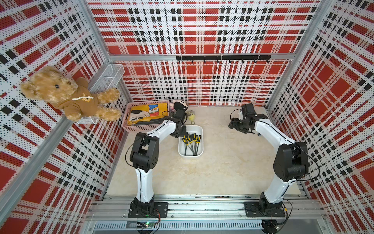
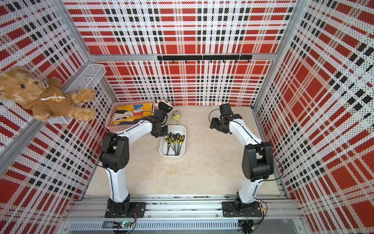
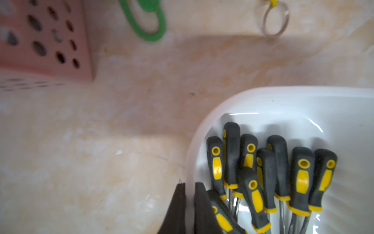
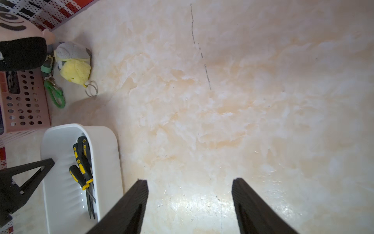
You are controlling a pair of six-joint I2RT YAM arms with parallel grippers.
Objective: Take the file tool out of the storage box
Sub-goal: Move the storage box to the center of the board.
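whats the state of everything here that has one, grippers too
storage box: upright on the table, open-topped, files inside
files: piled in the box, none out yet
left gripper: fingers shut on the box rim
right gripper: fingers open, empty, over bare table
pink basket: upright, holds a yellow cloth
hook rail: nothing hanging

Open tabletop point(image 1: 222, 162) right of storage box point(image 1: 194, 129), pink basket point(image 1: 129, 124) close on left

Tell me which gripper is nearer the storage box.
Left. The left gripper pinches the storage box rim; the right gripper hangs open over the table, apart from it.
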